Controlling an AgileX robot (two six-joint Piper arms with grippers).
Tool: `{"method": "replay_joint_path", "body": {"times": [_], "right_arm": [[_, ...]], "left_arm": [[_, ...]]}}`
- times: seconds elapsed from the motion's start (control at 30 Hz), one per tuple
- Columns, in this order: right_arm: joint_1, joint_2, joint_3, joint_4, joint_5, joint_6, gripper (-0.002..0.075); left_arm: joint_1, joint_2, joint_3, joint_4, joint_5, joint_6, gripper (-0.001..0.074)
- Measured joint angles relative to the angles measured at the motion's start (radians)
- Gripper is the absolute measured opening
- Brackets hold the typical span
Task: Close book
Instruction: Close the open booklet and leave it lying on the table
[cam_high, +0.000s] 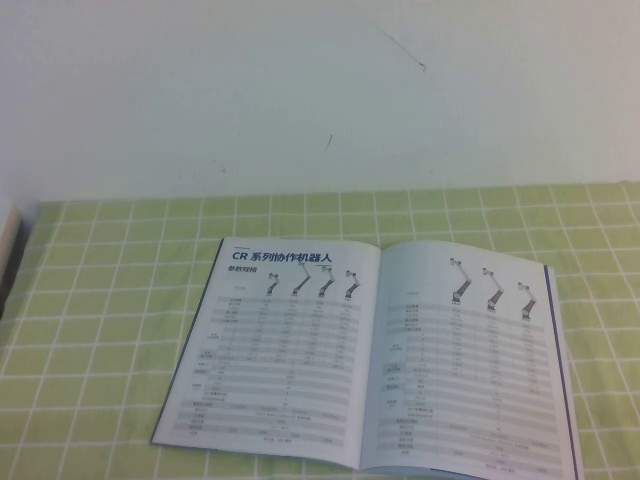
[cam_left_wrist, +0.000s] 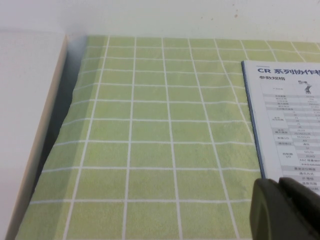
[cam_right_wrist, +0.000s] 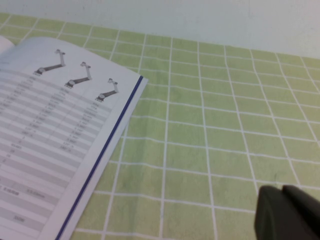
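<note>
An open book (cam_high: 370, 360) lies flat on the green checked cloth, near the table's front edge and a little right of centre. Both pages show tables and pictures of robot arms, and the cover edges are dark blue. Neither gripper appears in the high view. In the left wrist view my left gripper (cam_left_wrist: 280, 182) hangs over the book (cam_left_wrist: 290, 115) at its left edge, its dark fingers together with nothing between them. In the right wrist view my right gripper (cam_right_wrist: 282, 189) is over bare cloth to the right of the book (cam_right_wrist: 55, 130), fingers together and holding nothing.
The checked cloth (cam_high: 120, 300) covers the table up to a white wall (cam_high: 300, 90) at the back. A white board (cam_left_wrist: 25, 125) stands along the cloth's left edge, also visible in the high view as a white object (cam_high: 8, 240).
</note>
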Motion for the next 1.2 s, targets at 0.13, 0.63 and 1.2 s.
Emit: {"method": "replay_joint_path", "body": {"times": [0.13, 0.63, 1.2], "right_arm": [[0.000, 0.000, 0.000, 0.000, 0.000, 0.000, -0.0003], [0.000, 0.000, 0.010, 0.011, -0.249, -0.004, -0.0003], [0.000, 0.000, -0.053, 0.035, -0.690, 0.060, -0.0003]], "left_arm": [[0.000, 0.000, 0.000, 0.000, 0.000, 0.000, -0.0003], [0.000, 0.000, 0.008, 0.000, -0.319, 0.019, -0.0004], [0.000, -0.002, -0.058, -0.031, -0.672, 0.000, -0.0004]]}}
